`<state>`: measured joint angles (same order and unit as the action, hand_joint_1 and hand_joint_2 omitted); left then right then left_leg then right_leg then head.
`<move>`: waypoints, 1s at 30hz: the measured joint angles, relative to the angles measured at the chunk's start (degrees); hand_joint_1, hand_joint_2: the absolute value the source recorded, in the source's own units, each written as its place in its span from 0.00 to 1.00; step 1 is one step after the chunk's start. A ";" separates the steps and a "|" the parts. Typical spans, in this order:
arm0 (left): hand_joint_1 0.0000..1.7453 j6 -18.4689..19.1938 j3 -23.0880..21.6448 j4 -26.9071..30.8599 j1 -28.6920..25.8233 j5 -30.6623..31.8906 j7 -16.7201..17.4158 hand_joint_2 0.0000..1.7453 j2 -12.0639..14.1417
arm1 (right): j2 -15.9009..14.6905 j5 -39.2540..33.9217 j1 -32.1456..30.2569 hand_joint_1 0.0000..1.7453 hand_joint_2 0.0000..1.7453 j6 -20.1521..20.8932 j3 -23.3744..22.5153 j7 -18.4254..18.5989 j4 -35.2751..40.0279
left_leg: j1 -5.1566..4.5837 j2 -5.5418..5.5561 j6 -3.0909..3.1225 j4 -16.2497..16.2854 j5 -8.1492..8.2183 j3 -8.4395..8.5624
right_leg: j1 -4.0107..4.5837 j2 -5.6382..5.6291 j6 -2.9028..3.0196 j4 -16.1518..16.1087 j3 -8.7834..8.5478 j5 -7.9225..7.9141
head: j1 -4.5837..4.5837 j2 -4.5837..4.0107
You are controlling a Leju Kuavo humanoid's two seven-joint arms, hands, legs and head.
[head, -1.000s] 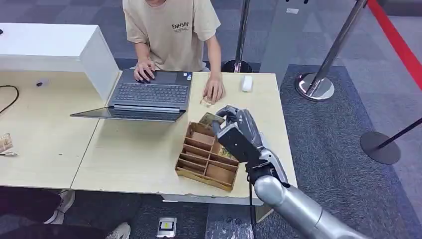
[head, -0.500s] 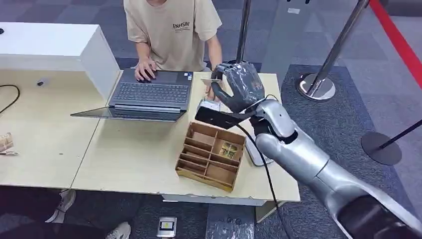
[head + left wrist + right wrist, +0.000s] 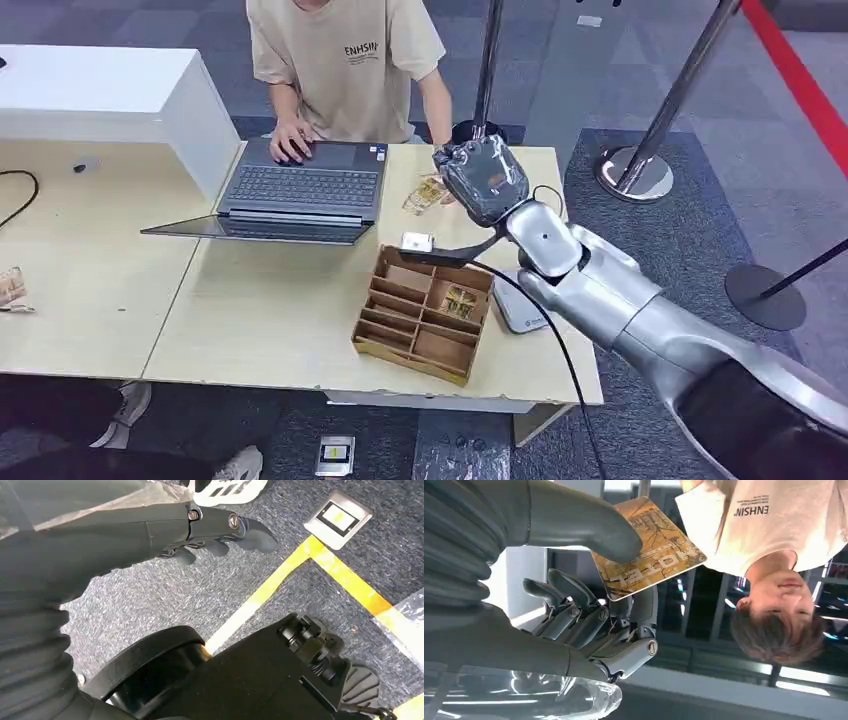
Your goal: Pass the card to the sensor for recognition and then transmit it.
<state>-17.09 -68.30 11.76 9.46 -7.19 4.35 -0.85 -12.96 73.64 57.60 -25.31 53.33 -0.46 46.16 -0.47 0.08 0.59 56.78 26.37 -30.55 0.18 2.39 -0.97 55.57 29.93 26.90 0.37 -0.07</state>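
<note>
The right hand [image 3: 480, 178] is reaching out over the far side of the desk [image 3: 270, 310], raised above it in front of the person [image 3: 345, 60] sitting at the laptop [image 3: 300, 190]. In the right wrist view the hand [image 3: 589, 605] is pinching the card [image 3: 649, 550] between its thick thumb and one finger, while the other fingers [image 3: 569, 612] are curling loosely below, touching nothing. The card is sticking out past the thumb toward the person's shirt. In the head view, a second card [image 3: 426, 192] is lying on the desk just beside the raised hand, near the person's hand.

Below the forearm, the wooden divided tray [image 3: 420, 312] is sitting near the desk's front edge, with a picture card [image 3: 460, 300] in one compartment. A grey flat device [image 3: 522, 312] is resting beside the tray, close to the desk's right edge. Open desk surface is stretching left of the tray.

The left hand [image 3: 220, 530] is hanging over the carpet floor [image 3: 165, 595], its fingers slightly curled and apart, holding nothing.
</note>
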 joint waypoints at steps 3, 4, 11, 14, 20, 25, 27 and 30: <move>0.00 -0.02 -0.02 0.13 0.07 0.02 0.00 1.00 0.00 | -0.22 0.57 0.10 1.00 1.00 -0.17 0.76 0.07 -0.78 | 0.00 0.00 0.00 0.00 0.00 0.01 | 0.00 0.00 0.00 0.01 0.00 0.00 | 0.00 0.00; 0.00 -0.02 -0.02 0.15 0.07 0.02 0.00 1.00 0.00 | -0.24 0.59 0.16 1.00 1.00 -0.22 1.05 0.07 -1.03 | 0.00 0.00 0.00 0.00 0.00 0.01 | 0.00 0.00 0.00 0.01 0.00 0.00 | 0.00 0.00; 0.00 -0.59 -0.02 0.26 0.06 -0.76 -0.24 1.00 0.00 | 0.44 1.18 0.93 1.00 1.00 -1.62 2.36 0.07 -2.93 | 0.01 -0.01 0.00 0.00 0.00 0.01 | 0.01 0.00 0.00 0.02 -0.01 0.00 | 0.00 0.00; 0.00 -0.81 -0.02 0.26 0.00 -1.05 -0.35 1.00 0.00 | 1.09 1.18 1.37 0.00 1.00 -2.05 2.38 0.07 -4.00 | 0.01 -0.01 0.00 0.00 0.00 0.01 | 0.01 0.00 0.00 0.02 -0.01 0.00 | 0.00 0.00; 0.00 -1.42 -0.02 0.26 -0.16 -1.07 -0.35 1.00 0.00 | 1.90 -3.42 1.15 0.00 0.00 0.16 2.19 -1.14 -5.92 | 0.00 -0.02 0.00 0.00 0.00 0.01 | 0.00 0.00 0.00 0.01 -0.01 0.00 | 0.00 0.00; 0.00 -1.75 0.09 0.26 -0.52 -1.40 -0.13 1.00 0.00 | 2.16 -18.46 -2.14 0.00 0.00 -4.62 -2.15 -1.44 -5.46 | 0.00 -0.02 0.00 0.00 0.00 0.01 | 0.00 0.00 0.00 0.01 -0.02 0.00 | 0.00 0.00; 0.00 -1.94 0.13 0.26 -0.74 -1.51 0.02 1.00 -0.02 | 2.19 -24.58 -4.75 0.00 0.00 -6.36 -4.60 -2.27 -3.78 | 0.00 -0.02 0.00 0.01 0.00 0.01 | 0.00 0.00 0.00 0.00 -0.02 0.00 | 0.02 0.00; 0.00 -2.45 0.17 0.26 -1.19 -1.77 0.18 1.00 -0.09 | 2.19 -31.67 -9.69 0.00 0.00 -7.10 -8.17 -2.97 0.21 | 0.00 -0.01 0.00 0.01 0.01 0.01 | 0.00 0.00 0.00 0.00 -0.01 0.00 | 0.00 0.00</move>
<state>-19.54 -68.13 12.02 8.28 -8.96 4.52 -0.94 -10.78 41.97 47.91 -32.41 45.16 -3.43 46.37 -0.47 0.07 0.60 56.78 26.38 -30.54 0.19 2.40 -0.97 55.56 29.92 26.90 0.37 -0.07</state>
